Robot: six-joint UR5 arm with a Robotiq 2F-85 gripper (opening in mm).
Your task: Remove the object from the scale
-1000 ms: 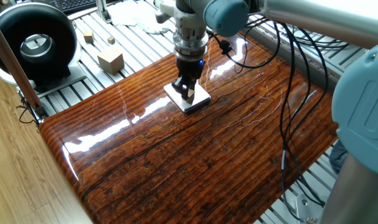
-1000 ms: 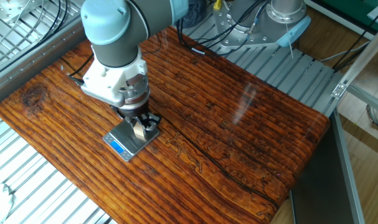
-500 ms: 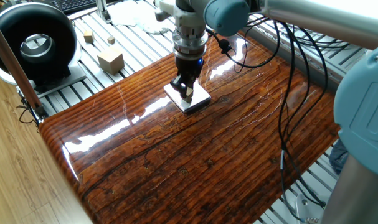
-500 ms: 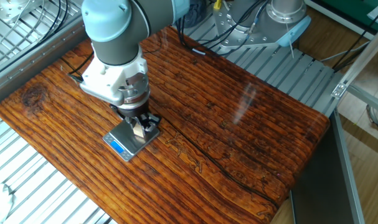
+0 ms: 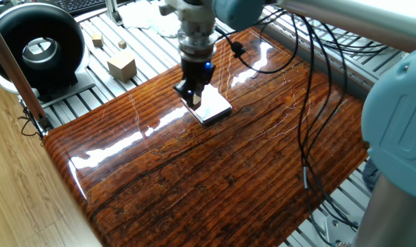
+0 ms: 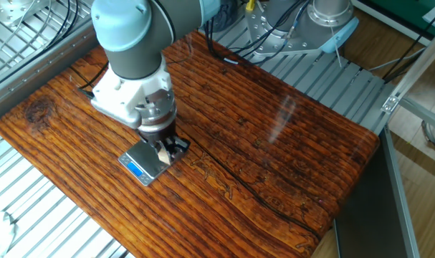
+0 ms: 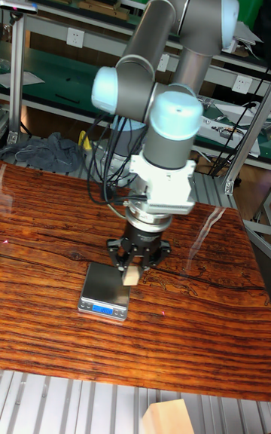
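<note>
The scale (image 5: 213, 109) is a thin white square pad on the glossy wooden tabletop; its blue strip shows in the other fixed view (image 6: 136, 169) and the tall view (image 7: 104, 292). The object (image 6: 163, 154), a tiny tan wooden cube, is pinched between the fingers of my gripper (image 6: 165, 151). In the tall view the object (image 7: 133, 275) hangs a little above the scale's right edge, with the gripper (image 7: 135, 268) shut on it. In the one fixed view the gripper (image 5: 192, 97) stands over the scale's far-left corner and mostly hides the cube.
A larger pale wooden block (image 5: 122, 66) and two small cubes (image 5: 97, 41) lie on the slatted metal surface beyond the tabletop, beside a black round device (image 5: 40, 44). The same larger block (image 7: 168, 417) shows at the tall view's front edge. Cables (image 5: 310, 103) hang over the right side.
The gripper has lifted slightly and shifted from the scale's middle toward its edge, carrying the cube with it. The scale has stayed in place.
</note>
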